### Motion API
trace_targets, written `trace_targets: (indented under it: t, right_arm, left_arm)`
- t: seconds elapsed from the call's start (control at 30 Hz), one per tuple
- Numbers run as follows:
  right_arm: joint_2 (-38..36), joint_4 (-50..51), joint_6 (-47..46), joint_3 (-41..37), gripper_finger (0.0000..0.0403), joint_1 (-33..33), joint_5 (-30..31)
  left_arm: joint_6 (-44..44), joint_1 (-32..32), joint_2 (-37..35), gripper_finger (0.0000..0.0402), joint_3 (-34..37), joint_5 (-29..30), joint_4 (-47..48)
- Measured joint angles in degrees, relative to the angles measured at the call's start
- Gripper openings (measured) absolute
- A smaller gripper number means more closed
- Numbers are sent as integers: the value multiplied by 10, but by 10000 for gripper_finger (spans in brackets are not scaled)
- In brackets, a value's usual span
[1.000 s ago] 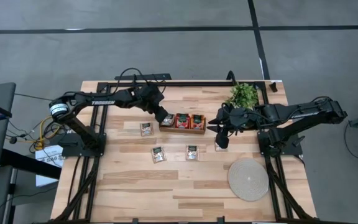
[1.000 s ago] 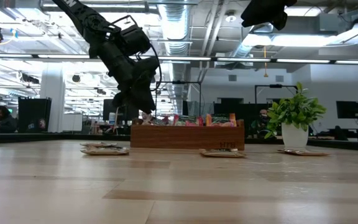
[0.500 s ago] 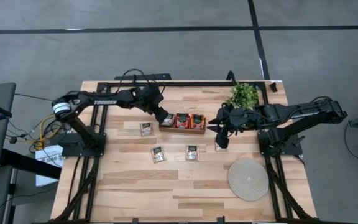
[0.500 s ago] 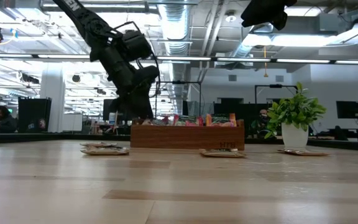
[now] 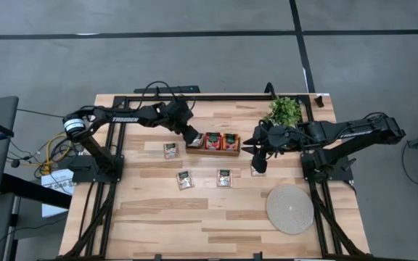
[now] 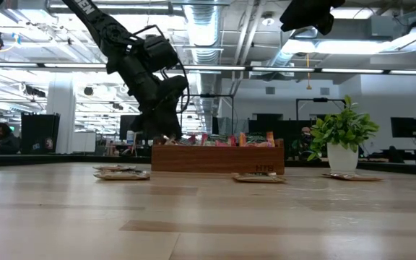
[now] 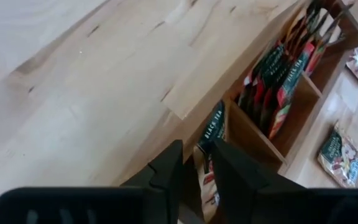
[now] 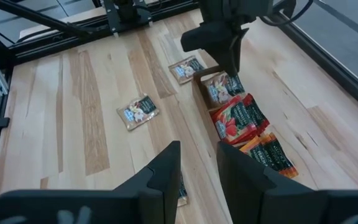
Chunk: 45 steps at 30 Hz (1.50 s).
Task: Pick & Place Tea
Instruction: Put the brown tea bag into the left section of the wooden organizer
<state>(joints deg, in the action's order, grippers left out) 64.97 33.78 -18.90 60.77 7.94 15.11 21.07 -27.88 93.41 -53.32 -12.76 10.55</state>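
A wooden box (image 5: 213,151) stands at the table's middle far side, with red and orange tea sachets (image 5: 221,141) upright in its compartments. My left gripper (image 5: 191,136) reaches down into the box's left end compartment, closing on a pale beige tea sachet (image 8: 219,88). Three more sachets (image 5: 170,150), (image 5: 186,180), (image 5: 224,177) lie flat on the table in front of the box. My right gripper (image 5: 255,151) hovers above the table just right of the box, open, with nothing between its fingers. My left gripper has the beige sachet's upper edge (image 7: 205,163) between its two parted fingers, not yet pinched. The fingers (image 8: 232,65) slant down from the table's left and far side. The sachet stands on edge below them, its lower part inside the box's end compartment (image 7: 219,140).
A potted green plant (image 5: 284,110) stands at the far right, behind my right arm. A round woven mat (image 5: 290,209) lies at the near right. Another pale sachet (image 5: 257,172) lies under my right gripper. The table's near half is bare wood.
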Motion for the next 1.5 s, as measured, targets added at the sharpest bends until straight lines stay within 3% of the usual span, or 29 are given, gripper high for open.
trace_targets:
  t: [0.33,0.73,1.0,1.5]
  right_arm:
    - [0,0,0,0,97,-9,0]
    - [0,0,0,0,97,-9,-2]
    - [0,0,0,0,97,-9,-2]
    - [0,0,0,0,97,-9,-1]
  left_arm:
    - [-12,0,0,4,0,-5,-9]
    - [-12,0,-6,0,0,-5,-32]
    - [-10,0,-54,0,0,-4,-34]
    - [-80,25,-64,0,0,60,-65]
